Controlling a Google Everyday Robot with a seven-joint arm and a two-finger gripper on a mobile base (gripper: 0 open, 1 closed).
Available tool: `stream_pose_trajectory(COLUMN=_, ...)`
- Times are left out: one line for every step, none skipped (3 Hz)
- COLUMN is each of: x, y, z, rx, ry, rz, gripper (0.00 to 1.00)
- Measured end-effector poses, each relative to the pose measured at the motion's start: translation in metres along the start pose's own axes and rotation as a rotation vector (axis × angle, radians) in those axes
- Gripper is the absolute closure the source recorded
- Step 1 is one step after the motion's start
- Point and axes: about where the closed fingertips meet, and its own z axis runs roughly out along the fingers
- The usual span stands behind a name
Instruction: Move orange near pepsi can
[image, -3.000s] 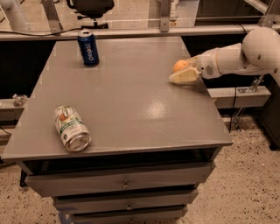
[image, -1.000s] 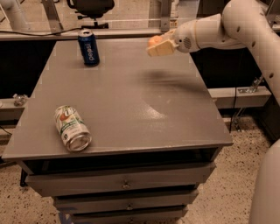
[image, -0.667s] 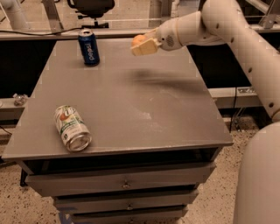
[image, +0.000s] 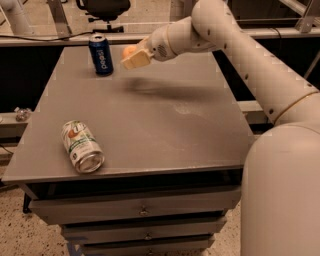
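Gripper (image: 133, 59) pinching orange (image: 128, 50), airborne above table (image: 165, 130), near pepsi can (image: 101, 55), to its right. Carry mostly done. Left: lower, set down beside can, release.

The grey table (image: 165, 130), a flat top over drawers, carries two cans. The pepsi can (image: 101, 55) stands upright at about 11 o'clock, near the far edge. A white-and-green can (image: 82, 146) lies on its side at about 8 o'clock. The gripper (image: 134, 58) hangs above the far edge near 12 o'clock, just beside the pepsi can, clamping the orange (image: 129, 51) off the surface.
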Motion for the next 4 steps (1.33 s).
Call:
stream_pose_trajectory(x=-0.002, y=-0.009, z=0.032, rx=0.002, ry=0.004, rz=0.000, gripper=1.00)
stream_pose_trajectory(x=0.002, y=-0.025, z=0.056, rx=0.020, ry=0.016, rz=0.010, gripper=1.00)
stream_pose_trajectory(x=0.010, y=-0.035, z=0.075, rx=0.032, ry=0.036, rz=0.023, gripper=1.00)
stream_pose_trajectory(x=0.019, y=-0.038, z=0.086, rx=0.031, ry=0.060, rz=0.026, gripper=1.00)
